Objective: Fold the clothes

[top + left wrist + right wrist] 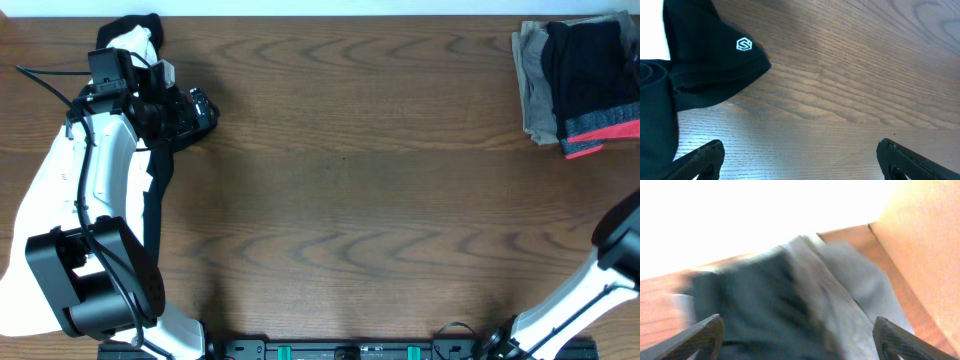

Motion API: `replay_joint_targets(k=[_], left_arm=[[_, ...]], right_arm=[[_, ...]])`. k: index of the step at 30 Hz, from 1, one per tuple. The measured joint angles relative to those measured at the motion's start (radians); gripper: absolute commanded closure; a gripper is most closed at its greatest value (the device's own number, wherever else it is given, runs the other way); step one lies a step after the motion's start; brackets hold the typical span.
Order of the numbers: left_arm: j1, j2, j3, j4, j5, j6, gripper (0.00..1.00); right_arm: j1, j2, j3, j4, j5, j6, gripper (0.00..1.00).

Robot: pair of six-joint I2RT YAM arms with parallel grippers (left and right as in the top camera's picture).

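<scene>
The clothes (pixel 592 70), black trousers with a grey and coral-red waistband, lie folded at the table's far right on top of a grey-olive pile (pixel 535 90). In the right wrist view, blurred, the dark cloth (pixel 750 305) and grey cloth (pixel 845 305) lie below my right gripper (pixel 796 321), which is open and holds nothing. Both arms show in the overhead view. My left gripper (pixel 203 108) (pixel 800 145) stands open over bare wood at the far left.
Another black garment (pixel 158 170) with a small white logo (pixel 744 44) lies under the left arm, next to white cloth (pixel 40 210) at the table's left edge. A tan flat surface (pixel 925 255) rises at the right of the right wrist view.
</scene>
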Motion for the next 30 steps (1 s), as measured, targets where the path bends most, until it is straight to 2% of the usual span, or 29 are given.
replay_joint_targets(k=[7,10,19,30], left_arm=[[0.000,0.000,0.000,0.000,0.000,0.000,0.02],[0.000,0.000,0.000,0.000,0.000,0.000,0.02],[0.000,0.000,0.000,0.000,0.000,0.000,0.02],[0.000,0.000,0.000,0.000,0.000,0.000,0.02]], right_arm=[[0.132,-0.214,0.022,-0.216,-0.127,0.001,0.01],[0.237,-0.259,0.022,-0.295,-0.150,-0.014,0.01],[0.462,-0.303,0.022,-0.483,-0.185,-0.028,0.02],[0.794,-0.304,0.022,-0.679,-0.334,-0.031,0.01]])
